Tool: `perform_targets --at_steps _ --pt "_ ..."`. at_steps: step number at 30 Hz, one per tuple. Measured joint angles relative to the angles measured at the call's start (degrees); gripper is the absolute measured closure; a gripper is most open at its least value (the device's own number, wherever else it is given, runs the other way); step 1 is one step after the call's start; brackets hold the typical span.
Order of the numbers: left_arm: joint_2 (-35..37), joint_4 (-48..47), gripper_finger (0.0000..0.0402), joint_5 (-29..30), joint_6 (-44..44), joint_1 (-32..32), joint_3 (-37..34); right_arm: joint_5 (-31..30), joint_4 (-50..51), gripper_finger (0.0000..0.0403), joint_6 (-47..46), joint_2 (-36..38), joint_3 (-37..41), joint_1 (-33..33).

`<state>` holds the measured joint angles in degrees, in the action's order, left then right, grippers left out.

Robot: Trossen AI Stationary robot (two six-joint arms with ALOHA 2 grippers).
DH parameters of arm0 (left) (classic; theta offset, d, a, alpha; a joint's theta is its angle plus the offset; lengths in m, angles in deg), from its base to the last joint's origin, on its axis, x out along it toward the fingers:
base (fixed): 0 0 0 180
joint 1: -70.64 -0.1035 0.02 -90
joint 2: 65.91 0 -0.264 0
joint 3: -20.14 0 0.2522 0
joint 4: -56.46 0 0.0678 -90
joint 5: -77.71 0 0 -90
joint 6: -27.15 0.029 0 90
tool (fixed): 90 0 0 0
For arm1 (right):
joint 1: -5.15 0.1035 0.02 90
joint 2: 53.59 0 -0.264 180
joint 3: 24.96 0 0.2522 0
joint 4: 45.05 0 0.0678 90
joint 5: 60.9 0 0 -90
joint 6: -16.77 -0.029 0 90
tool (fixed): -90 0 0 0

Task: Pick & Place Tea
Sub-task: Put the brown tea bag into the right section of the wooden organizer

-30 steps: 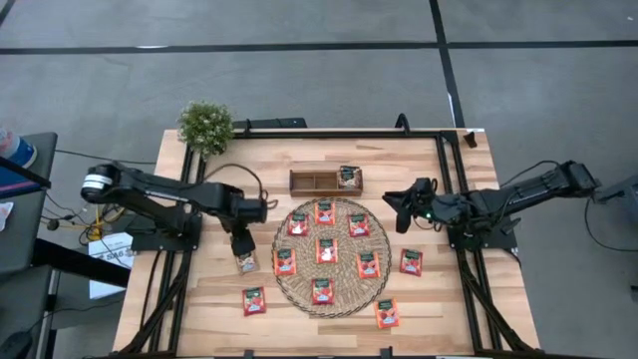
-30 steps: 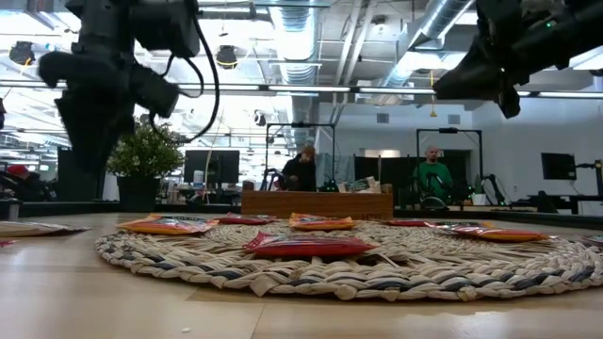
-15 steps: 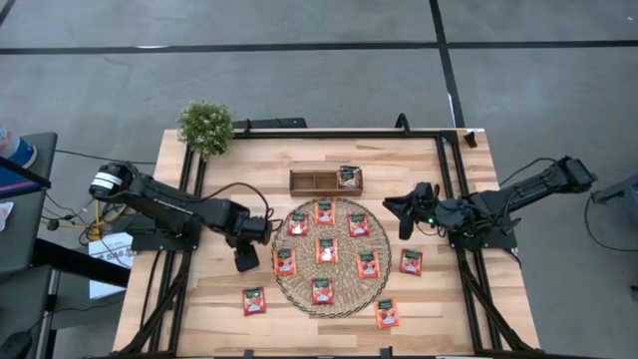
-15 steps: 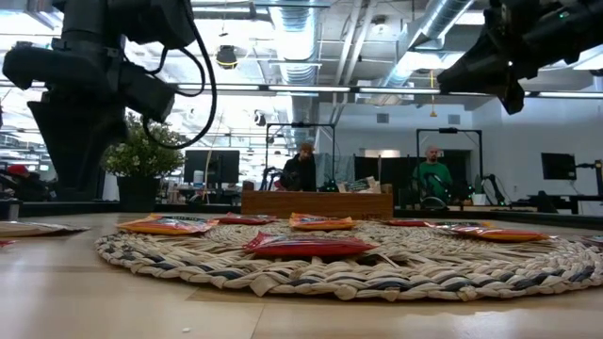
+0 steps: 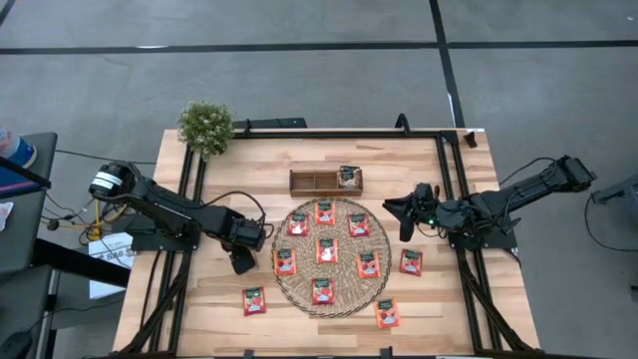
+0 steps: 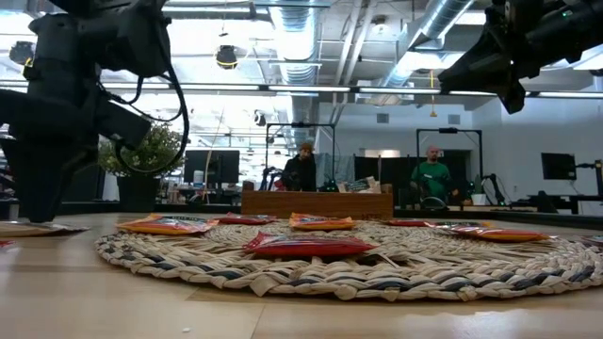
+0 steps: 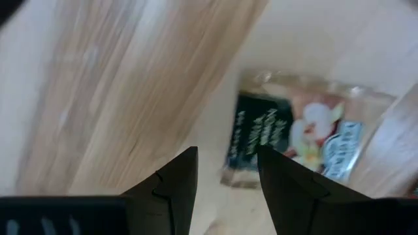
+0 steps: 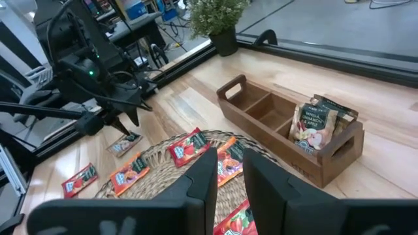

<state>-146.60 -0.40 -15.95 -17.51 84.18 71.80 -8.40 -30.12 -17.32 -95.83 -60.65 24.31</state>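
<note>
Wooden table (image 5: pixel 439 309), left gripper (image 7: pixel 225 173) above pale sachet (image 7: pixel 297 137)

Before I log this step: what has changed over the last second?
The left gripper has come down over the pale tea sachet lying on the table left of the woven mat, fingers open, not gripping it. The right gripper barely shifted. The sachets on the mat and the wooden tray stayed put.

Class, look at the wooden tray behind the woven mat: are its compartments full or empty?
Mostly empty. The tray holds at least two sachets standing upright in an end compartment; the other compartments show bare wood.
</note>
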Motion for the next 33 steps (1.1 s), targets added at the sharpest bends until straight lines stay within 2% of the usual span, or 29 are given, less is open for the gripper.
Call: perform_targets --at_steps 7,22,33 --pt "0.0 4.9 0.0250 -0.6 -0.2 0.0 0.0 0.0 0.0 0.0337 0.0 0.0 0.0 0.0" --pt "0.0 3.4 0.0250 4.3 0.0 0.0 0.0 0.0 0.0 0.0337 0.1 0.0 0.0 0.0" --pt "-1.3 2.5 0.0250 4.5 0.0 0.0 0.0 0.0 -0.1 0.0337 1.1 0.0 0.0 0.0"
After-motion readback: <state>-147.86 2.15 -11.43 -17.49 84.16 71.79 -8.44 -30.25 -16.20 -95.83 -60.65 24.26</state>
